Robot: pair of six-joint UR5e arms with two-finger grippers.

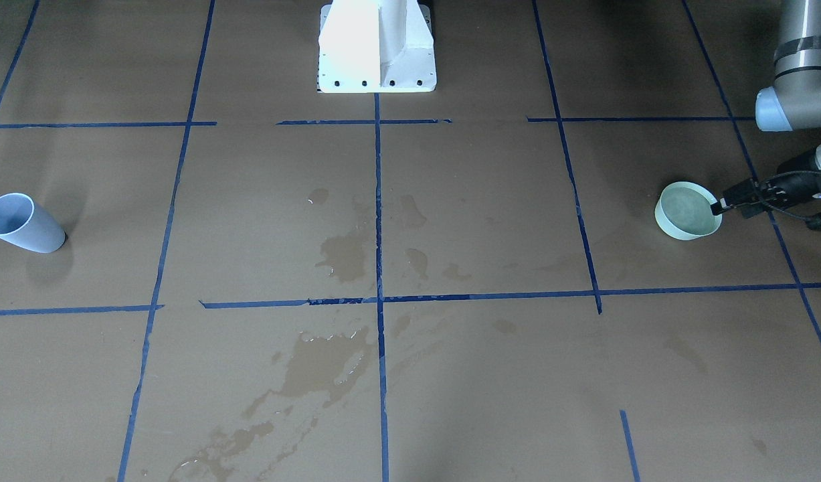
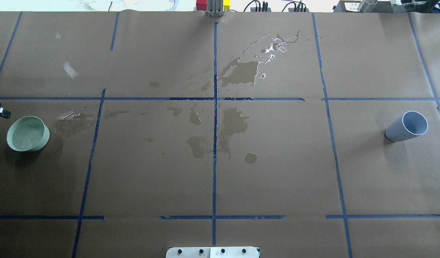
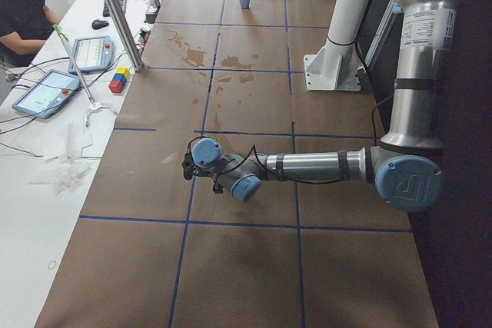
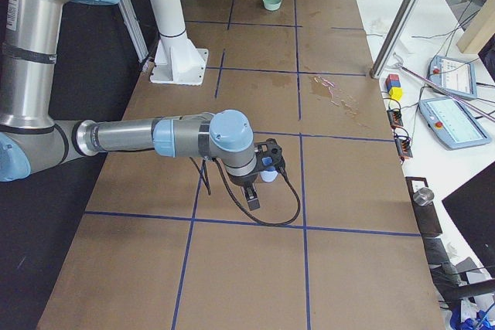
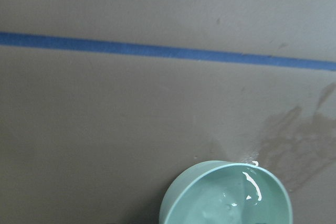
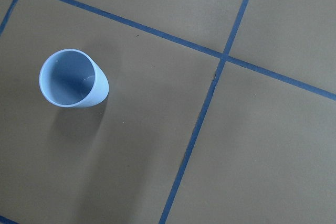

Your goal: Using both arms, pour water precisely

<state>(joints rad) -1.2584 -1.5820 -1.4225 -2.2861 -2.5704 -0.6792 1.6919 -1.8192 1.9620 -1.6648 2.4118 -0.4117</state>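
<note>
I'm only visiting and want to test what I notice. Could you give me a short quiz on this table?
1. Fill in: the blue cup stands on the robot's ___ side.
2. True or false: the green bowl holds water.
3. The left claw is nearest to: A) the cup B) the bowl.
Key: 1 right; 2 true; 3 B.

Dim and even from overhead across the brown paper (image 1: 651, 53). Blown out to white on the pedestal (image 1: 356, 40). Glinting on wet stains (image 2: 273, 46) and the water (image 5: 253, 187). Soft shadow beside the cup (image 6: 73, 80).
</note>
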